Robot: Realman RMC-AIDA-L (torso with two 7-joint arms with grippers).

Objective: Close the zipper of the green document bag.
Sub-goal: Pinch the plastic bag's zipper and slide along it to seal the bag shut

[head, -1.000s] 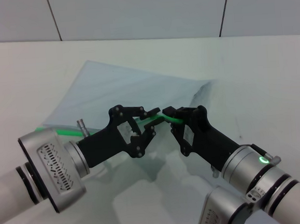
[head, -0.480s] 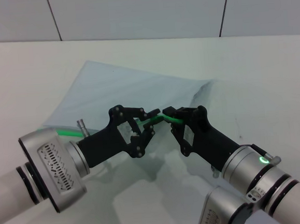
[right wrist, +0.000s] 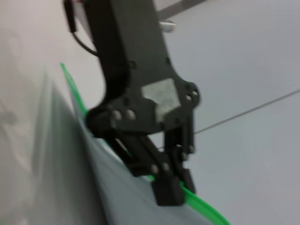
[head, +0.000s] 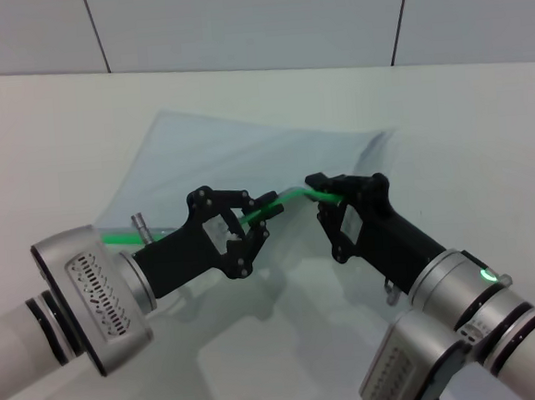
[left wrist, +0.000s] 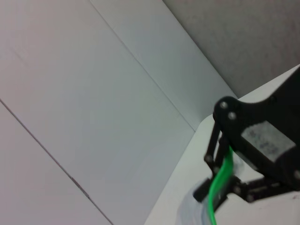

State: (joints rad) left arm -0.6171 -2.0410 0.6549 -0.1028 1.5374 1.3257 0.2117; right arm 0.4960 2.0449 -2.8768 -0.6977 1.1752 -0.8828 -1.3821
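The zipper [head: 290, 195] spans between left hand [head: 261, 212] and right hand [head: 320, 183].

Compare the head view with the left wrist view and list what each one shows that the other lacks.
Head view only: the whole green document bag on the table, the left gripper, and both arms. Left wrist view only: a close look at the black linkage of the right gripper, seen from the other side. Both show the right gripper shut on the green zipper and the panelled wall.

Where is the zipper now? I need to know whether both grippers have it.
In the head view the zipper runs along the edge of the green document bag, pinched between the left gripper and right gripper.
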